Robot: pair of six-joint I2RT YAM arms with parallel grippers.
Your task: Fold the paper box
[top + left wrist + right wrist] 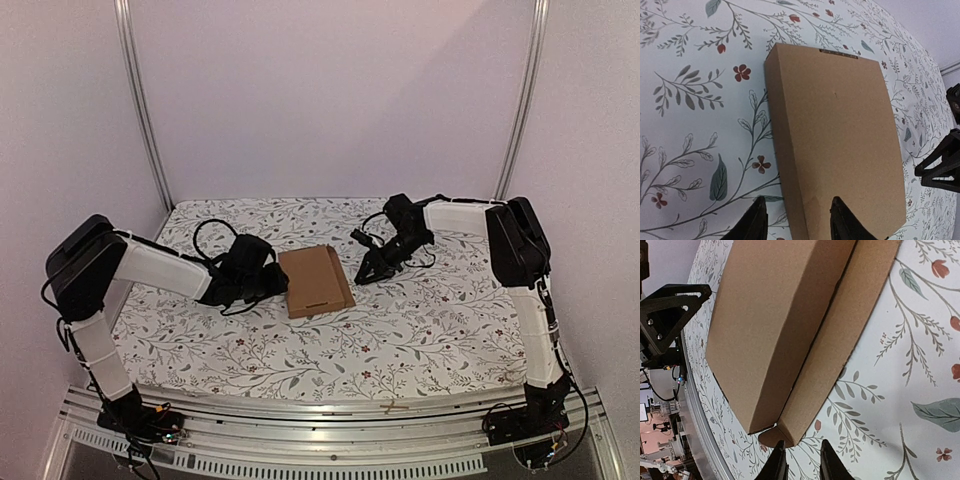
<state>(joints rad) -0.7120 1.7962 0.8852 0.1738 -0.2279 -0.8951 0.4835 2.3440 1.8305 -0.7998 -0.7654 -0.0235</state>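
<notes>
Paper box [312, 280] sits mid-table on the floral cloth [200, 340], already a flat slab. Its long axis runs roughly 12–6 in the top view, far end leaning a touch toward 11. The grippers flank it: left gripper [797, 225] at the box's 9 o'clock, right gripper [801, 465] at its 3 o'clock.

Both are close, but the left looks nearer. Its wrist view shows it straddling the box's long edge near one corner, one finger [754, 222] over cloth and the other over the top panel. Jaws stand partly open with nothing visibly clamped; whether they touch the card can't be told.

Right gripper's jaws are only a crack apart, cloth showing through the gap, holding nothing. Its tips sit just off a box corner, apart from it.

Key relation — a long side flap [832, 340] runs along the 3 o'clock edge, splayed out toward the cloth rather than tucked in. It lies right in front of the right gripper, so that arm is probably the one to push it in while the left braces the box.
</notes>
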